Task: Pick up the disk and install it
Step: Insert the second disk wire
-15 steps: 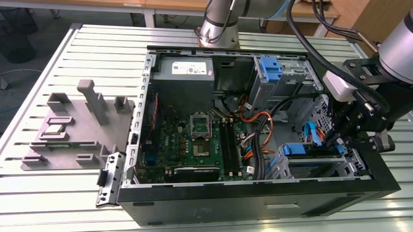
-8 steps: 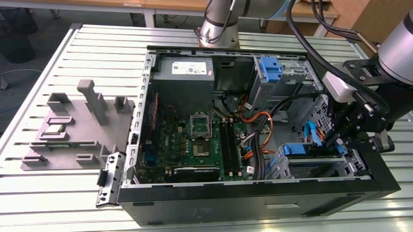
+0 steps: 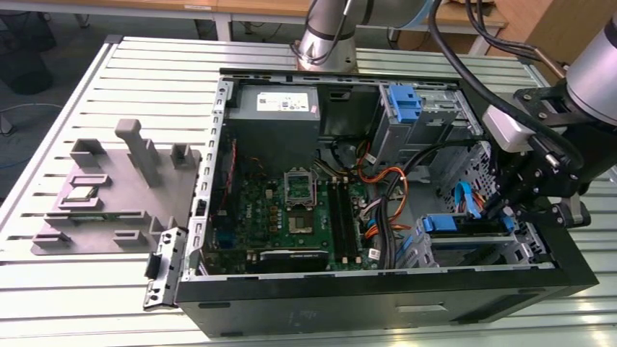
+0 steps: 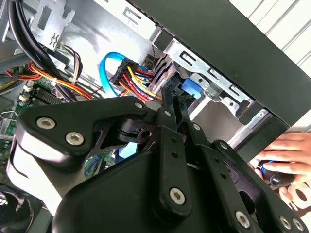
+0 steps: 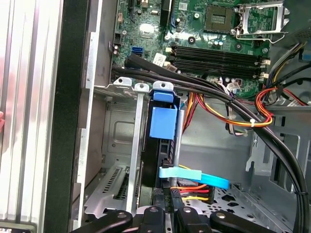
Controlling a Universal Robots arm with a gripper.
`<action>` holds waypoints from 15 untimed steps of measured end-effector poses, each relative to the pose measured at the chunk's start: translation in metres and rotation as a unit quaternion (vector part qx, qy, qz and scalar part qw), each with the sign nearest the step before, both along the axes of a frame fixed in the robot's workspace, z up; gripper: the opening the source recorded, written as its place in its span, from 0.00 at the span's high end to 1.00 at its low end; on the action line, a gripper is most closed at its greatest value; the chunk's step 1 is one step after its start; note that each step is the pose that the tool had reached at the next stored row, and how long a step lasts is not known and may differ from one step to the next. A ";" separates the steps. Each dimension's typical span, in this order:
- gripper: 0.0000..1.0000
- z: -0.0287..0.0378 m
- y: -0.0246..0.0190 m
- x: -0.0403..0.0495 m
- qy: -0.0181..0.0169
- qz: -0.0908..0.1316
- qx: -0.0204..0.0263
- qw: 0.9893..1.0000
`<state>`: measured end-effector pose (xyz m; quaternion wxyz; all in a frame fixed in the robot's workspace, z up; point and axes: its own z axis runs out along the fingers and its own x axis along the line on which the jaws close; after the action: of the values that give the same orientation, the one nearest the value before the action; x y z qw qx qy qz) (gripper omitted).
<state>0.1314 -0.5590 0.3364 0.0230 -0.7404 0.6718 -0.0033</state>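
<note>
Your arm reaches into the open case (image 3: 386, 289) at 4 o'clock in the exterior view, the gripper (image 4: 170, 104) with its fingers drawn narrow, tips against the disk (image 5: 163, 145). The disk stands on edge in the drive cage (image 5: 121, 141), blue rail (image 5: 163, 121) showing, beside the motherboard (image 3: 289, 217).

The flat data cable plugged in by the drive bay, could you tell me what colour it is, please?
Light blue; the flat cable shows best in the first wrist view.

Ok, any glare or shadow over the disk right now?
First wrist view: disk evenly lit, glare on the slatted table beside the case. Second wrist view: the gripper, dark, covers the foreground. Exterior view: drive bay lies in shade.
</note>
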 end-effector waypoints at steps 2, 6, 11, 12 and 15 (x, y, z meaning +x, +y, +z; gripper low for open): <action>0.83 0.0003 0.0000 0.0001 0.000 0.000 0.000 1.000; 0.83 0.0006 -0.0003 0.0006 0.000 0.000 0.000 1.000; 0.83 0.0004 -0.0017 0.0009 0.000 0.000 0.000 1.000; 0.83 0.0004 -0.0020 0.0009 0.000 0.000 0.000 1.000; 0.83 0.0005 -0.0028 0.0010 0.000 0.000 0.000 1.000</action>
<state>0.1324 -0.5617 0.3369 0.0229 -0.7404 0.6718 -0.0033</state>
